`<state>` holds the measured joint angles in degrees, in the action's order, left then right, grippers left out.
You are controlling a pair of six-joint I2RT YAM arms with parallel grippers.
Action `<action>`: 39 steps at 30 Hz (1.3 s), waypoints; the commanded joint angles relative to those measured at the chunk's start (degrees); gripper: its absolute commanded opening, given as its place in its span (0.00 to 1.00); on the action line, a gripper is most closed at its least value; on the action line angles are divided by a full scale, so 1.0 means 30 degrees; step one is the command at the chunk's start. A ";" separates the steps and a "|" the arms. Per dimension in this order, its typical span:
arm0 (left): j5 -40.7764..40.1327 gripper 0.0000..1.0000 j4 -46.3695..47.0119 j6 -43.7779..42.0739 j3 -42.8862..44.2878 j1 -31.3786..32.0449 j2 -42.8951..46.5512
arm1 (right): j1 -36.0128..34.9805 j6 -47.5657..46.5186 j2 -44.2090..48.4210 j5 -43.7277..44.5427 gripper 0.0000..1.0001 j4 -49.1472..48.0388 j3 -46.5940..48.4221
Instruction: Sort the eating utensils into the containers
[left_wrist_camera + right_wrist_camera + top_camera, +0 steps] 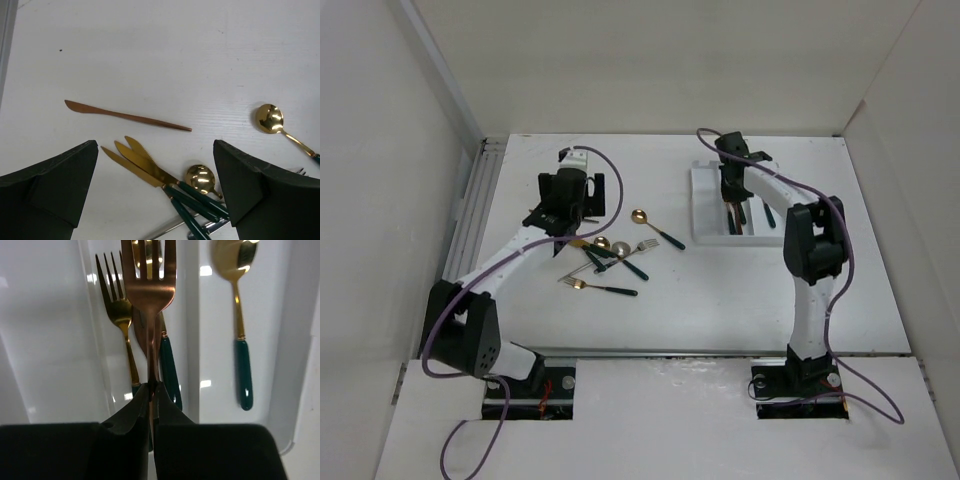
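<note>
My right gripper point(152, 387) is shut on the handle of an all-copper fork point(149, 290) and holds it over the middle compartment of the white tray point(50, 340), which sits at the back right point(700, 205). A gold fork point(117, 310) with a green handle lies below it, and a gold spoon point(235, 270) lies in the right compartment. My left gripper point(155, 145) is open above the loose pile point(605, 262): several gold knives point(142, 162), a gold spoon point(200, 177) and a copper knife point(125, 116) lying apart.
Another gold spoon point(270, 118) with a green handle lies right of the pile point(655, 228). A silver utensil point(170, 227) pokes out under the green handles. White walls enclose the table; a metal rail point(475, 215) runs along its left edge.
</note>
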<state>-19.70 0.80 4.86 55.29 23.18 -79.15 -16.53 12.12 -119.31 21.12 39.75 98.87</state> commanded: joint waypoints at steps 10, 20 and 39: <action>0.2518 1.00 -0.1299 0.0233 0.3075 -0.1164 -0.3439 | -0.0084 -0.0729 -0.1657 -0.0098 0.21 0.0726 0.2434; 0.3905 1.00 -0.0207 -0.4756 0.2784 -0.1164 -0.2738 | -0.1165 -0.0756 0.1182 -0.0128 0.51 0.0989 0.1206; 0.4371 1.00 -0.1584 -0.5428 -0.1639 -0.3801 0.1715 | -0.6500 -0.2987 -0.1830 -0.5547 0.48 -0.0855 0.0793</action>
<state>-7.46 -4.27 -9.17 51.66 11.51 -76.86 -36.67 2.90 -123.98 6.11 39.55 99.61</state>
